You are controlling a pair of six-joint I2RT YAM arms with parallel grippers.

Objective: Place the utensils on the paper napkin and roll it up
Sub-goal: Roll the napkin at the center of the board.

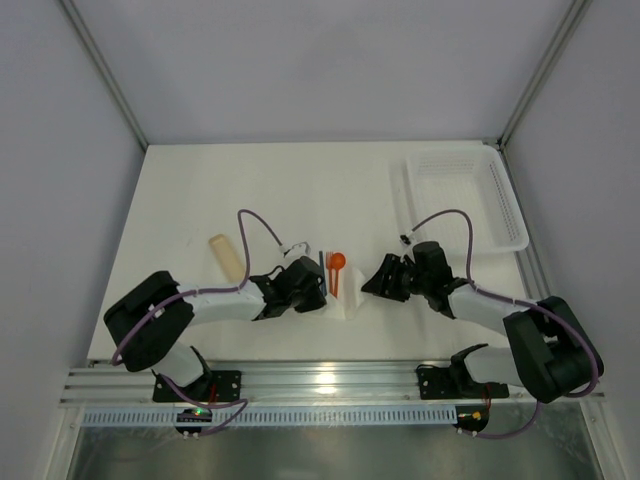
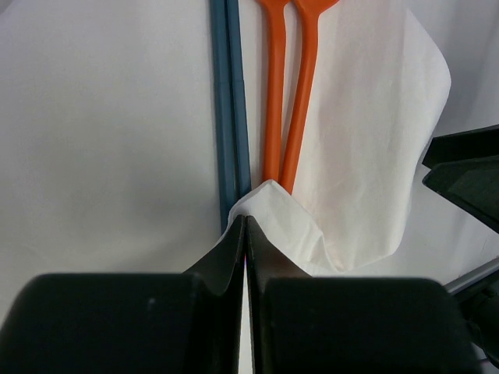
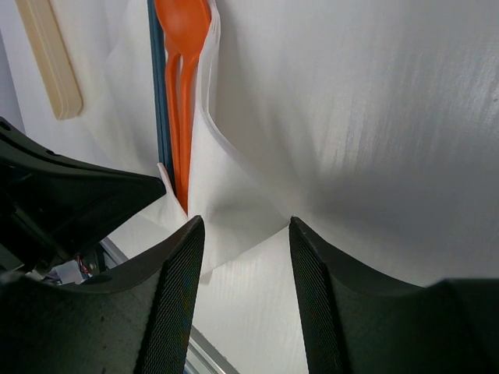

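My left gripper [image 2: 245,224] has its jaws together, pinching a folded corner of the thin white paper napkin [image 2: 374,140], which lies front and centre on the white surface [image 1: 200,190]. Two orange plastic utensils [image 2: 273,93] and slim blue handles [image 2: 224,101] lie along the fold. My right gripper [image 3: 242,226] hovers over the napkin, jaws apart and empty. I'd carry the fold across low and slowly, snug against the handles, with the right jaws pinning the sheet. The pale tan flat wooden stick [image 1: 228,257] sits well off the napkin. I can read no writing anywhere.
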